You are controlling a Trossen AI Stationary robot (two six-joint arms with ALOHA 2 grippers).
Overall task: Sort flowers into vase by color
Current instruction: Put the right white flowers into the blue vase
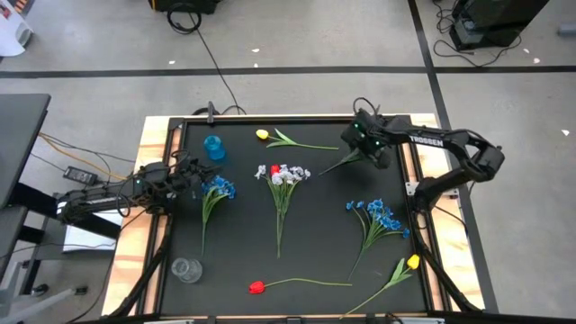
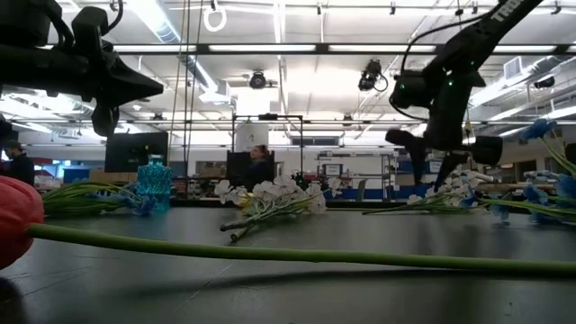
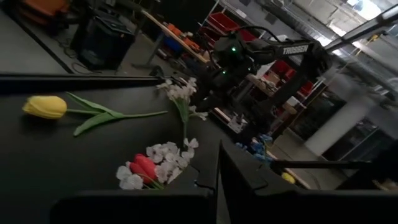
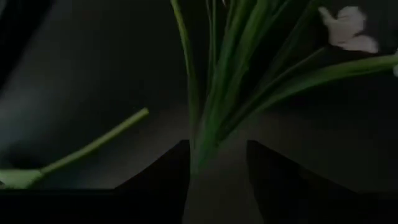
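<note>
A spray of small white flowers (image 1: 337,165) lies on the black mat at the far right. My right gripper (image 1: 364,148) points down over it, open, one finger on each side of the green stem bundle (image 4: 214,106); I cannot tell whether they touch it. A white blossom (image 4: 345,28) shows beyond the fingers. My left gripper (image 1: 193,169) hangs level at the mat's left, shut and holding nothing, beside a blue spray (image 1: 219,187). A blue vase (image 1: 213,147) stands at the far left and a clear vase (image 1: 186,269) at the near left.
A yellow tulip (image 1: 262,135) lies at the far middle, its stem end (image 4: 93,146) close to my right gripper. A white bunch with a red tulip (image 1: 283,173) lies in the centre. A blue spray (image 1: 376,216), another yellow tulip (image 1: 412,262) and a red tulip (image 1: 256,287) lie nearer.
</note>
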